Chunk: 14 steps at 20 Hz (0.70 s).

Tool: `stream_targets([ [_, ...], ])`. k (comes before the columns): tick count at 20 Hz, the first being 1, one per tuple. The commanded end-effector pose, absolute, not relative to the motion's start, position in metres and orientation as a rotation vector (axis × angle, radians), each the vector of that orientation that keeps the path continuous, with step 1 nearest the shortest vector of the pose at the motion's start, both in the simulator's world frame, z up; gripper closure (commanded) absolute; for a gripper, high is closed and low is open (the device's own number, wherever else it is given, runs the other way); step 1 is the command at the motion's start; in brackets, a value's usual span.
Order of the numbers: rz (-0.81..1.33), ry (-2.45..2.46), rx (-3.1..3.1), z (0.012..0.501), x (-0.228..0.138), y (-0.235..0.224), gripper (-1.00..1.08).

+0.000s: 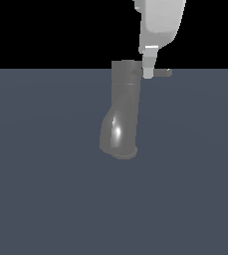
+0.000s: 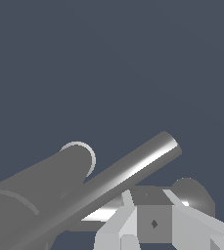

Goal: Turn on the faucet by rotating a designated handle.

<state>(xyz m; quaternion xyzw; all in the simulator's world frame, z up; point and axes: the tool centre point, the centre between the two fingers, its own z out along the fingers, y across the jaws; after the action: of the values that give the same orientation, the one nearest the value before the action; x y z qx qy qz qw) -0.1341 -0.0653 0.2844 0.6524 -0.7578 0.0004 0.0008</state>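
The faucet is a glossy grey upright column with a bulging curved base, standing mid-scene on a dark grey floor. Its handle, a thin grey bar, sticks out from the top cap toward the exterior view's right. My white gripper comes down from above, and its fingertip overlaps the handle close to the cap. In the wrist view the handle runs as a shiny bar just beyond my fingers, beside the faucet body. The gap between the fingers is not readable.
A flat dark grey floor surrounds the faucet on all sides, under a black background. No other objects show in either view.
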Motion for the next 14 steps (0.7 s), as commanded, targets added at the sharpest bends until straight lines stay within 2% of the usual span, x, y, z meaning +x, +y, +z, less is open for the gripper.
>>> stream_targets([
  [1, 0.003, -2.392, 2.036, 0.284, -0.128, -0.079, 1.08],
  [14, 0.001, -2.404, 2.022, 0.284, -0.098, -0.124, 1.08],
])
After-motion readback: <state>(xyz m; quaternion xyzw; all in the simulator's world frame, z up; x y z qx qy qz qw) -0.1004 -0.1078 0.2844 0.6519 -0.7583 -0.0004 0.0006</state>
